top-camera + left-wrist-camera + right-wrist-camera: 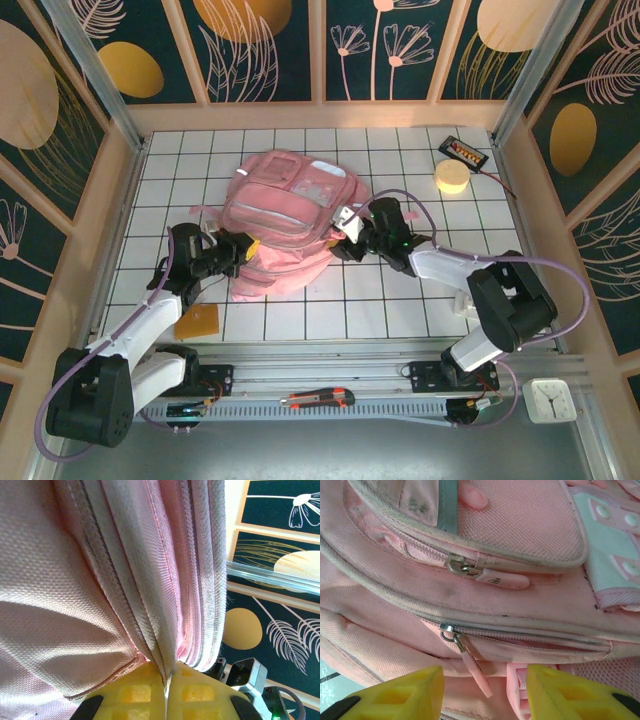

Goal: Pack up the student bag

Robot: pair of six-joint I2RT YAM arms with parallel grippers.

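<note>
We find no brand or writing we can read. The small black flat device with an orange label at the far right of the white gridded table carries print too small to make out.

The large soft pink fabric backpack lies flat mid-table, front pockets up, between the two arms. In the right wrist view its pockets run across the frame. An upper zip has a pale pink pull tab, and a lower zip has a longer pink pull hanging down. We cannot see what any pocket holds.

The left gripper sits at the bag's near-left edge, its yellow pads clenched on a fold of the bag's zip seam. The right gripper is at the bag's right side, its yellow fingers apart. The lower pull and a pink plastic buckle lie between them.

A pale yellow round roll stands near the black device, well apart from the bag.
</note>
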